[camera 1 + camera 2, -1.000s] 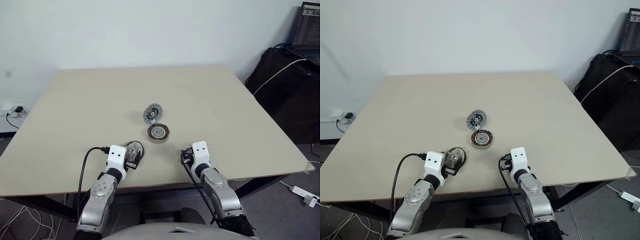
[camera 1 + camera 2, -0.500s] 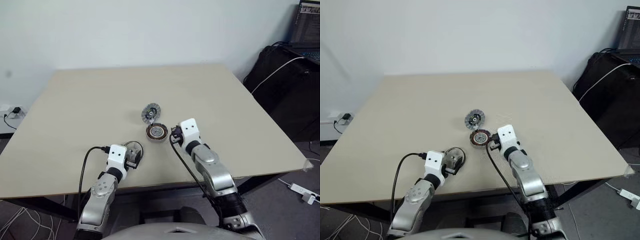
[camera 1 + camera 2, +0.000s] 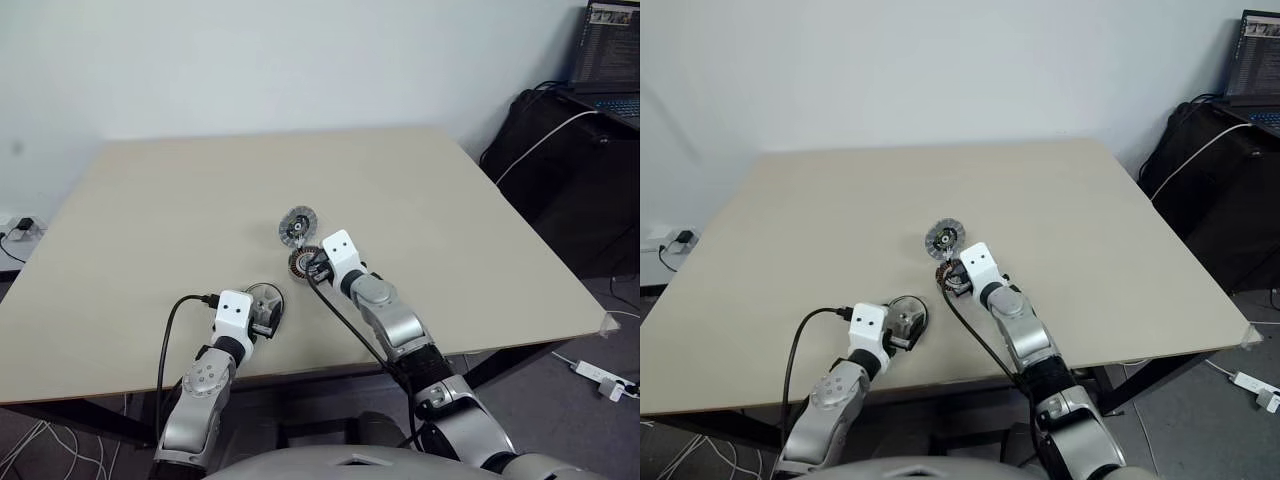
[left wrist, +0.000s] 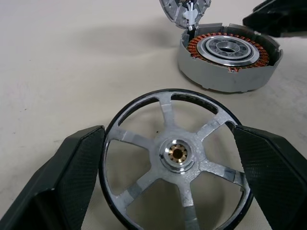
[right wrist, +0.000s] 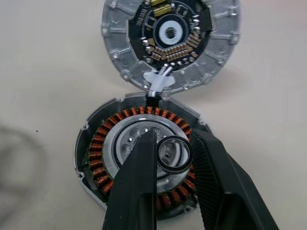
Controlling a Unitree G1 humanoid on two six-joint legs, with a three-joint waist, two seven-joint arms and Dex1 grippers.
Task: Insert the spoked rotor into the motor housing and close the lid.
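The spoked rotor [image 4: 178,154], silvery with a dark rim, stands tilted on the table near the front edge. My left gripper [image 4: 168,134] is shut on its rim, one finger on each side. Just beyond it lies the motor housing [image 5: 100,143] with its copper ring of windings. The lid [image 5: 170,43] lies open past the housing, dark inner face up, joined to it by a small white piece. My right gripper [image 5: 172,136] hovers over the housing's grey centre. It is shut on a small dark ring [image 5: 172,154]. From the head, the right gripper [image 3: 315,268] partly hides the housing [image 3: 300,262].
The beige table [image 3: 200,190] ends close behind my hands and at the right corner. A laptop [image 3: 610,50] sits on dark furniture at the far right, and a white power strip [image 3: 600,378] lies on the floor there.
My right arm swung forward and to the left, from the table's near edge to a spot over the housing. The left gripper and the rotor stayed put.
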